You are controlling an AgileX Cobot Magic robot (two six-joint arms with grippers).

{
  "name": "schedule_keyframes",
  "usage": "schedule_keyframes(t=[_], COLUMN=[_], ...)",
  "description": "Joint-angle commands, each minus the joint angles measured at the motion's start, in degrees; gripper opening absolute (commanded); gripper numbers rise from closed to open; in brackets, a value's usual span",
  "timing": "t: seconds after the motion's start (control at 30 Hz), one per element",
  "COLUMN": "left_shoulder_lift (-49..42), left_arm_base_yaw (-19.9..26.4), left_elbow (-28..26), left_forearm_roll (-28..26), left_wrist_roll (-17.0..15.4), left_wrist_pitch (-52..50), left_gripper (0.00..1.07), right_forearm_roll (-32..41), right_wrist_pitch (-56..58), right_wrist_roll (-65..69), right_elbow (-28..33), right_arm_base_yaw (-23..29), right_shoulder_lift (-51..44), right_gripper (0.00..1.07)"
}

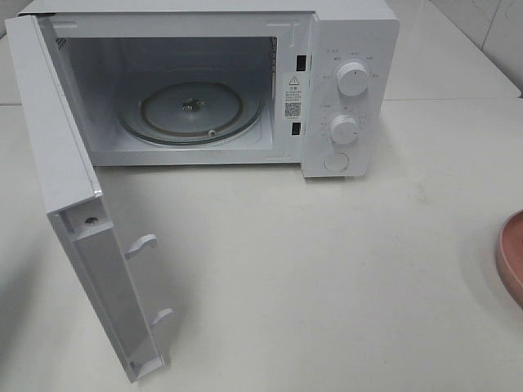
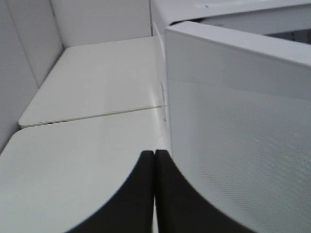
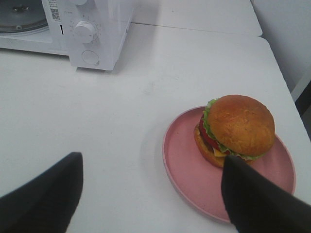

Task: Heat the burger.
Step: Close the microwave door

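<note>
The microwave [image 1: 204, 86] stands at the back of the white desk [image 1: 327, 269] with its door [image 1: 90, 220] swung fully open to the left. Inside, the glass turntable [image 1: 192, 110] lies bare. Two dials [image 1: 353, 78] and a round button sit on the control panel at the right.

The burger [image 3: 238, 128] rests on a pink plate [image 3: 189, 170] on the desk, well apart from the microwave, to its right and nearer the front. Only the plate's rim shows at the right edge of the high view. The burger sits toward one side of the plate, upright, bun on top.

Right gripper [image 3: 150, 194]: fingers [image 3: 252, 204] set wide apart, holding nothing, hanging above the desk just beside the plate; one finger overlaps the plate's edge in view.

Left gripper [image 2: 154, 194]: fingers [image 2: 131, 199] pressed together, holding nothing, near the outer face of the open door.
</note>
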Motion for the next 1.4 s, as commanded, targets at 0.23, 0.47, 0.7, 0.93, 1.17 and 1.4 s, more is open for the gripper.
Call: schedule_keyframes(t=[0.23,0.47,0.7,0.93,1.17,1.4], left_shoulder_lift=[13.52,18.68,23.43,27.39,31.97,37.87], left_arm_base_yaw=[-0.4,-1.66,-10.6,-18.51,-25.55,-34.09], left_elbow=[-0.92,-3.15,-6.25,-8.94,-13.12,-20.8], left_forearm_roll=[12.38,16.1,7.33,-3.61,-9.85,-21.94], left_wrist_roll=[-11.52,-15.87,-10.54,-6.42,-6.19,3.38], left_wrist_pitch=[-12.03,-13.98,-12.49,-12.55,-12.55,-11.86], left_gripper=[0.0,0.0,0.0,0.0,0.0,0.0], right_forearm_roll=[-0.11,-0.11,-0.11,-0.11,-0.11,-0.11], right_wrist_pitch=[0.11,0.11,0.11,0.11,0.11,0.11], right_wrist_roll=[-0.29,-0.29,-0.29,-0.29,-0.29,-0.29], right_elbow=[-0.06,-0.06,-0.06,-0.06,-0.06,-0.06], right_arm_base_yaw=[-0.29,-0.29,-0.29,-0.29,-0.29,-0.29], right_shoulder_lift=[-1.49,-1.49,-1.49,-1.49,-1.49,-1.49], right_gripper=[0.76,0.76,0.76,0.76,0.76,0.76])
